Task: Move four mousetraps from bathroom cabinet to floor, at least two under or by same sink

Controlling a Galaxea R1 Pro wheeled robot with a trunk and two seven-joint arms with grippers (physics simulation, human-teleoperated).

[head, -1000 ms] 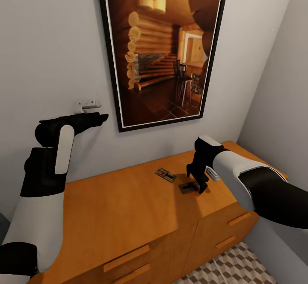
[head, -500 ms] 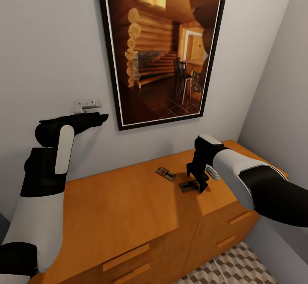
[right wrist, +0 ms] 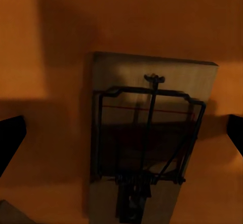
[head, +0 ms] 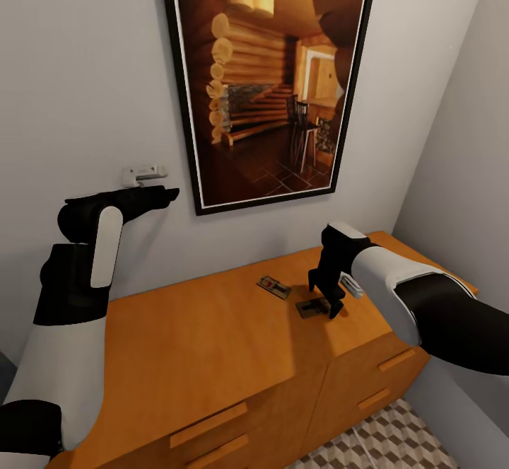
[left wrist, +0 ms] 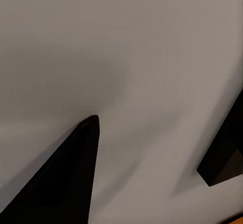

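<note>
Two mousetraps lie on the flat top of the orange-brown cabinet [head: 212, 342]. One mousetrap [head: 273, 287] sits free near the back wall. The other mousetrap [head: 309, 308] lies flat right under my right gripper [head: 326, 300], which points down at it. In the right wrist view that mousetrap [right wrist: 152, 133] fills the gap between the fingertips [right wrist: 10, 138], which stand wide apart and do not touch it. My left gripper [head: 164, 194] is raised by the wall, far from the traps. One of its dark fingers [left wrist: 66, 183] shows against the bare wall.
A large black-framed picture [head: 272, 80] hangs above the cabinet. A small white fixture [head: 143, 172] sits on the wall just above the left gripper. A side wall closes the right. Cube-patterned floor tiles [head: 385, 441] show below the slot-handled drawers [head: 208, 426].
</note>
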